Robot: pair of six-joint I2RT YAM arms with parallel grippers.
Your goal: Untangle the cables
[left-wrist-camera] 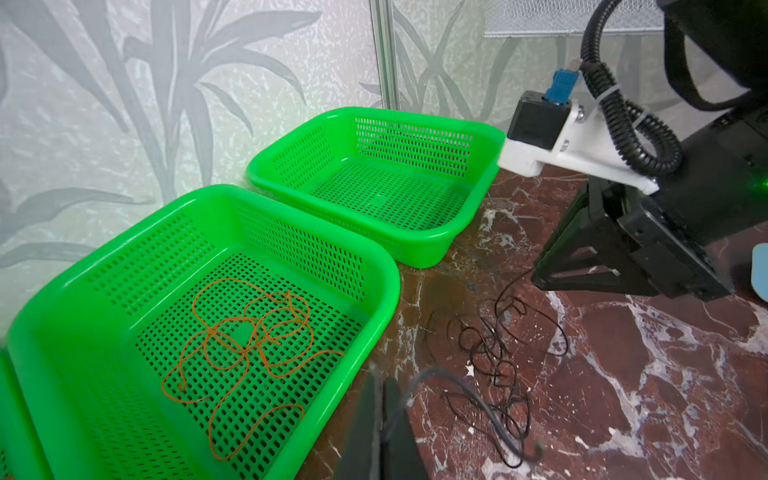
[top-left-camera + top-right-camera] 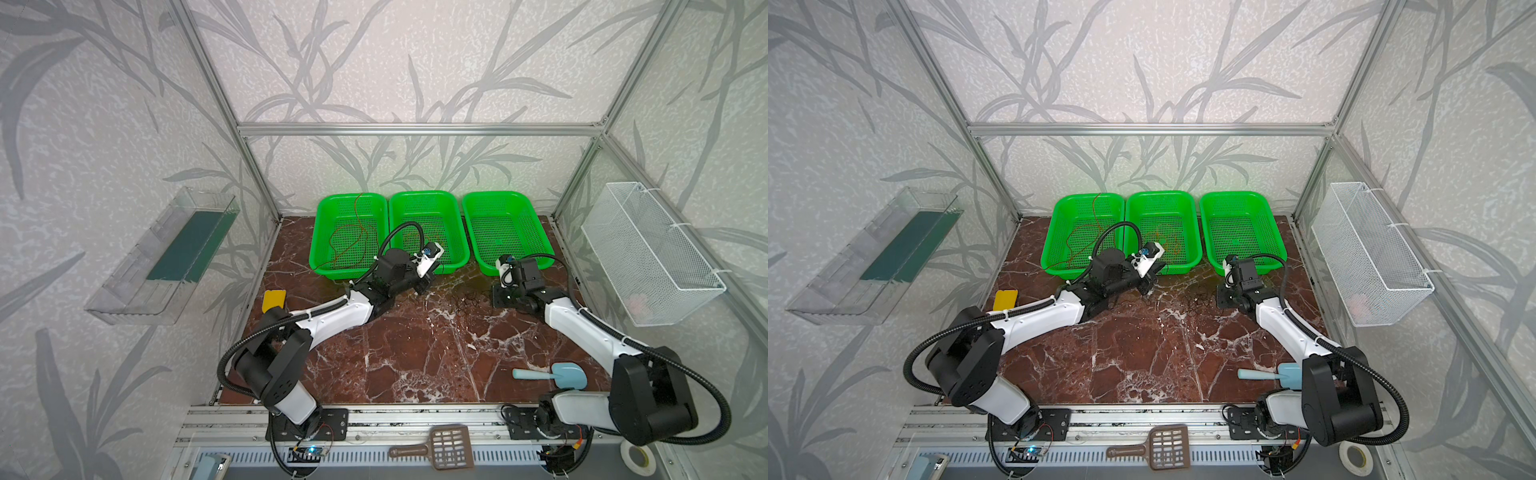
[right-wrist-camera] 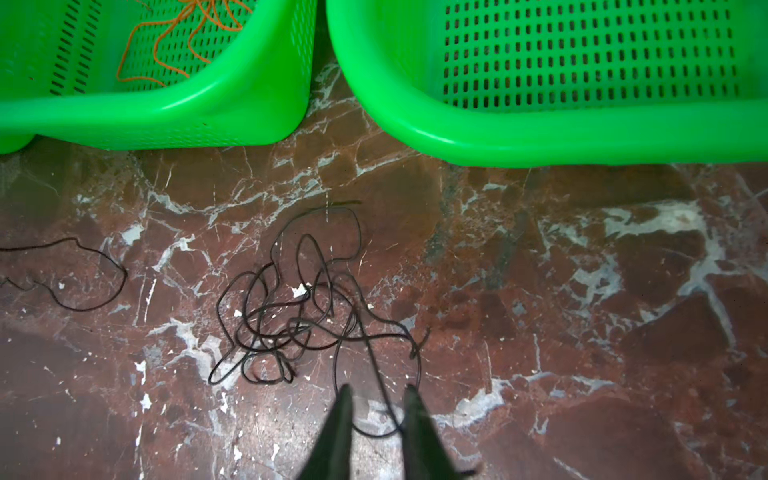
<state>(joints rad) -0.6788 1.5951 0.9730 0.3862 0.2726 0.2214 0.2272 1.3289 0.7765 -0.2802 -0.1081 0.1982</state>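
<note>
The black cable [image 3: 291, 311] lies bunched on the marble table [image 2: 415, 353] in front of the baskets, also visible in the left wrist view [image 1: 494, 353]. My left gripper [image 1: 380, 395] is shut on a strand of it near the middle green basket's front edge [image 2: 422, 289]. My right gripper [image 3: 378, 390] is open at the bunch's other side [image 2: 500, 297], with a loop of black cable lying between its fingers. The orange cable [image 1: 249, 340] lies coiled in the middle green basket [image 1: 374, 257]. The red-brown cable [image 2: 353, 245] lies in the left green basket [image 2: 320, 232].
A third green basket [image 2: 498, 195] stands at the back right with nothing in it. A blue spatula [image 2: 552, 374] lies front right, a yellow piece [image 2: 273, 300] by the left arm. A white wire basket [image 2: 652, 253] hangs on the right wall, a clear shelf [image 2: 162, 257] on the left.
</note>
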